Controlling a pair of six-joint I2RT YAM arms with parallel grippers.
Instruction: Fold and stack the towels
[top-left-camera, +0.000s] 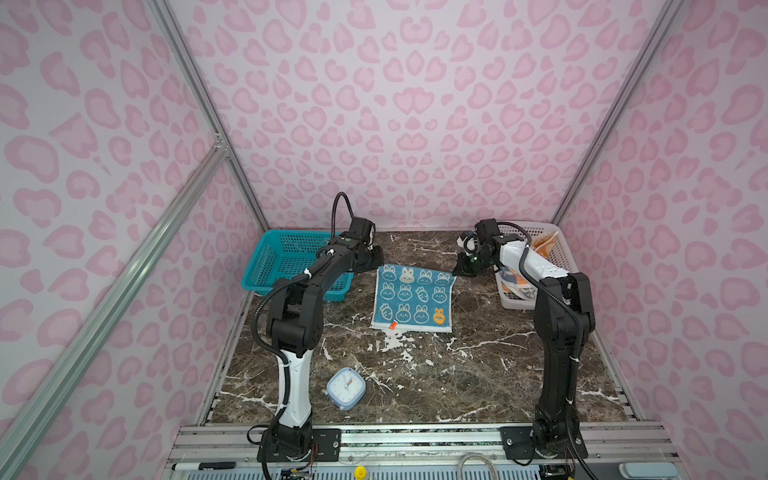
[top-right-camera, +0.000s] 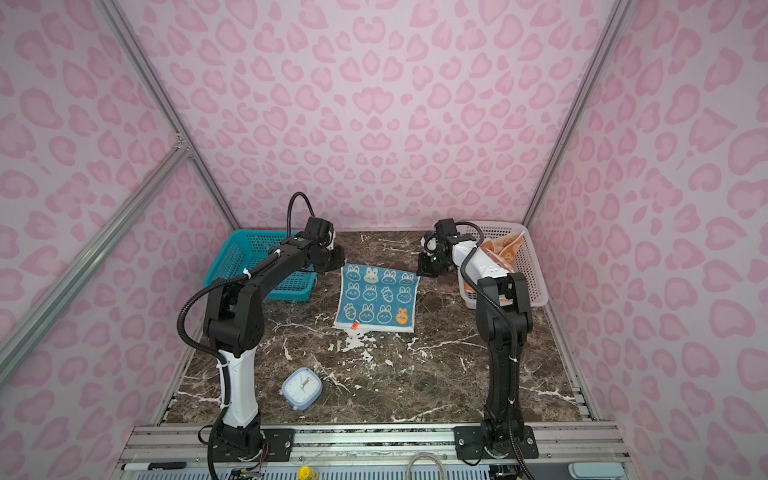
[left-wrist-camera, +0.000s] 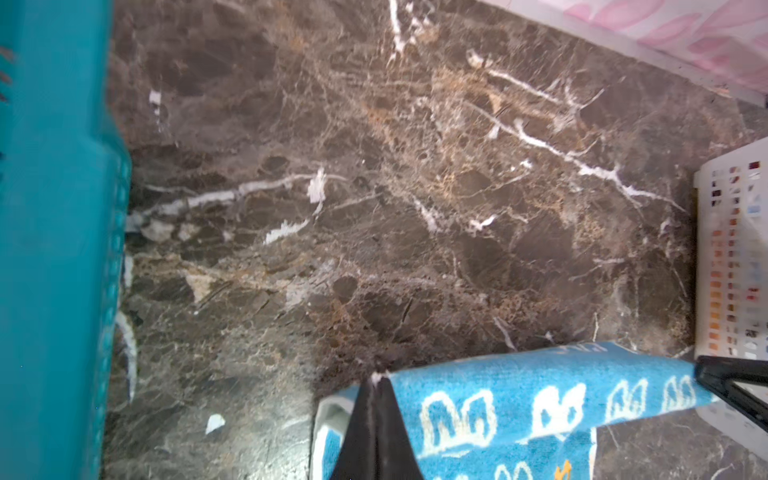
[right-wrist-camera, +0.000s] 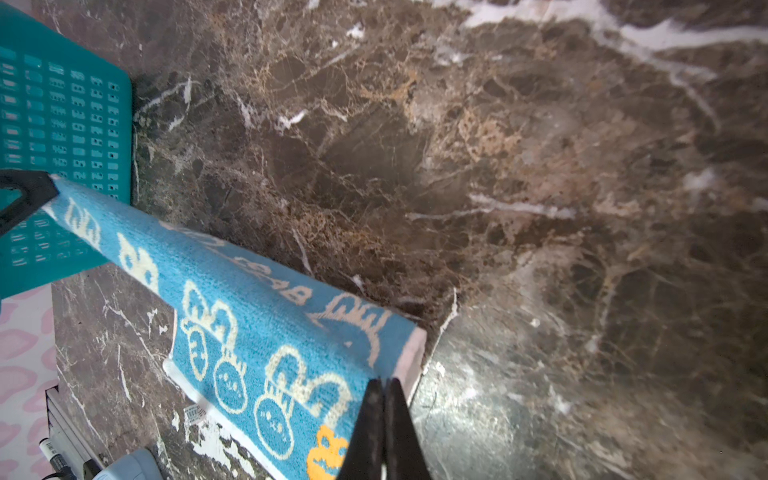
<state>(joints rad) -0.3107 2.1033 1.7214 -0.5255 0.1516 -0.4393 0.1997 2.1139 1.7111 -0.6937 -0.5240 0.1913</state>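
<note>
Across the middle of both top views, the tabletop (top-left-camera: 478, 374) lies open toward the lower edge, room enough to fold that way, I judge; the teal basket (top-left-camera: 255, 266) and white basket (top-left-camera: 562, 253) hem in left and right. Centre frame, the blue towel (top-left-camera: 411, 299) looks soft, light and limp. My left gripper (top-left-camera: 376, 262) and right gripper (top-left-camera: 459, 272) each pinch an upper corner, clamped on cloth.

The left gripper (left-wrist-camera: 376, 380) has its black jaws pressed together on a corner of the blue towel (left-wrist-camera: 498, 399), whose raised edge stretches across to the right gripper (left-wrist-camera: 725, 384). Dark marble table (left-wrist-camera: 374, 166) fills the view between a teal basket (left-wrist-camera: 54, 249) and a white basket (left-wrist-camera: 731, 249).
</note>
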